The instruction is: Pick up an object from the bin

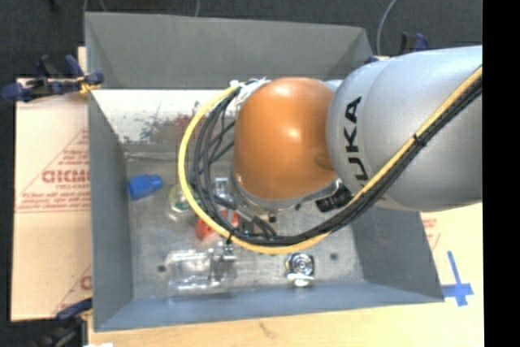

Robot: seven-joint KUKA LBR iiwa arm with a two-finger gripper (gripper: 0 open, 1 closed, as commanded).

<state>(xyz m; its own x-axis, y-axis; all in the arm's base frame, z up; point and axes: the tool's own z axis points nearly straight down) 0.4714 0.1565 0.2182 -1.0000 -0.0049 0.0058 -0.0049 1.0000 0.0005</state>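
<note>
The pincer [231, 213] is placed inside the bin [106, 175], near the middle of its floor, beneath the arm's orange cover [280, 138] and a loop of cables [197, 175]. It is largely hidden by these, so it cannot be told whether it is apart or together, and nothing can be seen clamped in it.

As far as can be judged, the task is at its reaching stage. The arm is set over the things, but no thing is seen raised from the floor, so the pick is taken as not yet done. Closing on a thing and lifting it clear of the bin are judged to be left.

Which thing is meant cannot be settled. The red piece [203, 228] lies nearest, just beside the pincer toward the view's lower left and partly covered by the cables. Whether it is touched cannot be made out.

A pale green bit [179, 204] lies near, a little further left. A blue piece [144, 188] rests well apart, close to the left wall. A clear pack [193, 269] is spread along the near wall, below the pincer in the view. A metal cap [301, 265] sits to the right of the pack, apart from it and from the pincer.
</note>
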